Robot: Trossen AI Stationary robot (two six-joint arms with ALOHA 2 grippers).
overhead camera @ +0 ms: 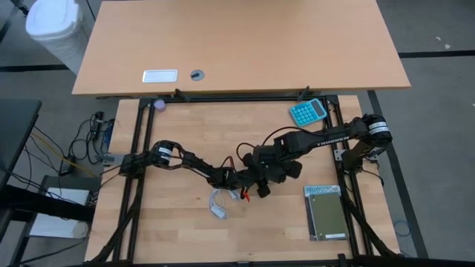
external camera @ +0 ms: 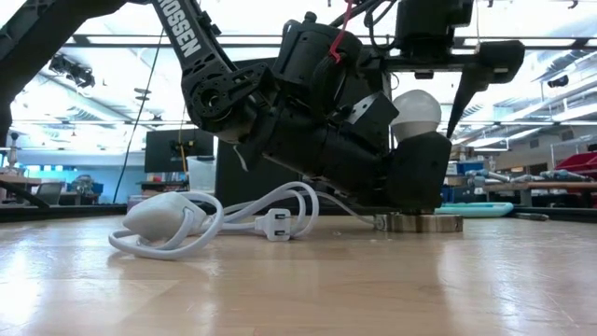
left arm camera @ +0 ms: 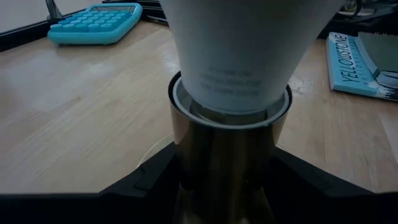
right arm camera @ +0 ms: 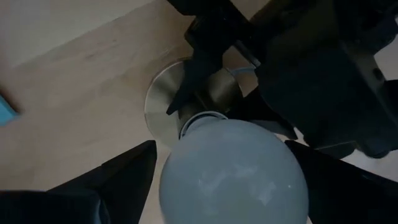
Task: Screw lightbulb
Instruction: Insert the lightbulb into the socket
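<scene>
Wood-grain table (external camera: 280, 289) fills my near view, bare up to the coiled cable (external camera: 187, 217). I read the left end effector (left arm camera: 224, 180) as clenched on the socket (external camera: 424, 223) barrel, steadying it. Right end effector (right arm camera: 224, 168) straddles the lightbulb (external camera: 415, 112), fingers spread beside the glass, not visibly gripping. Lightbulb stands upright in the socket, base seated.

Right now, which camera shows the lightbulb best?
The right wrist view: the lightbulb fills the lower middle of the picture, round top toward the camera, over the socket disc. The left wrist view shows only its neck in the socket. The low view shows its round top between the arms. In the high view the arms hide it.
</scene>
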